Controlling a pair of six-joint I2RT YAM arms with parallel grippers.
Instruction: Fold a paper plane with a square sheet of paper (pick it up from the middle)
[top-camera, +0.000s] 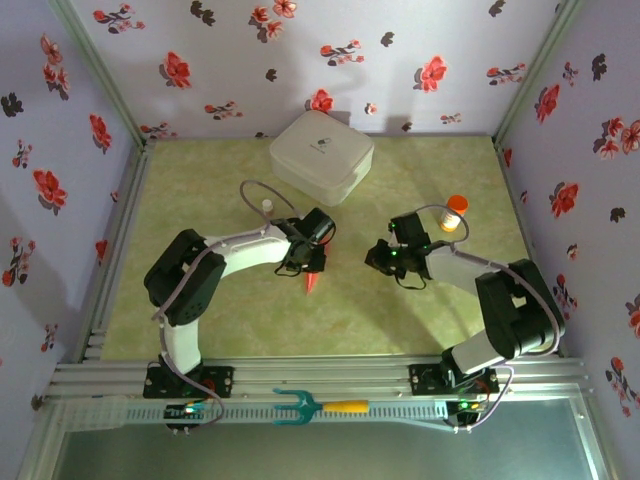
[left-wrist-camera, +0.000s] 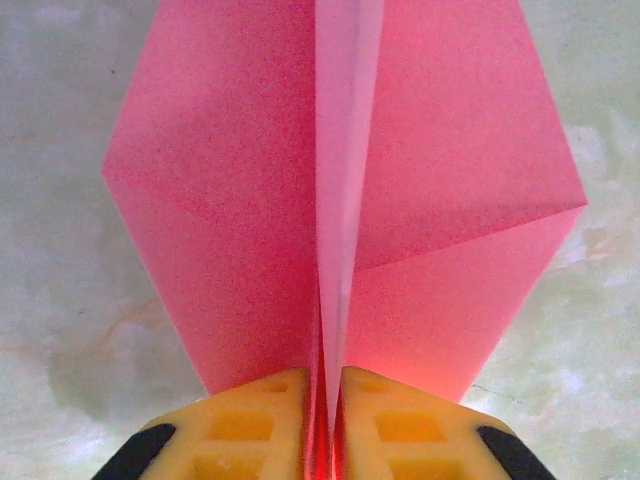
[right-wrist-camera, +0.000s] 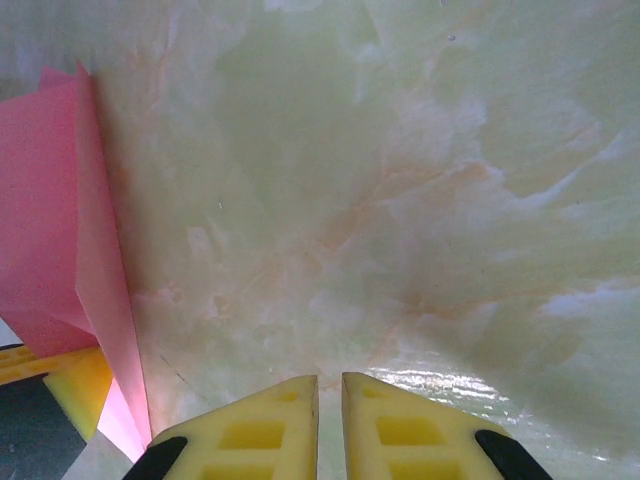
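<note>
We see the left claw (left-wrist-camera: 325, 400) pinching the paper plane (left-wrist-camera: 240, 200) by its centre ridge; the right claw (right-wrist-camera: 330, 410), narrow and empty, has it leftward.

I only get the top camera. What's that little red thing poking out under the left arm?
Observer: The left wrist view shows it's the paper plane, pink-red, its centre ridge pinched between the fingers of the left gripper.
Operator: Is the other gripper holding something too?
Observer: No. In the right wrist view the right gripper is slightly open and empty, above the table.
Operator: Is it near the plane?
Observer: The plane's edge lies off to its left in that view, not touching its fingers.
</note>
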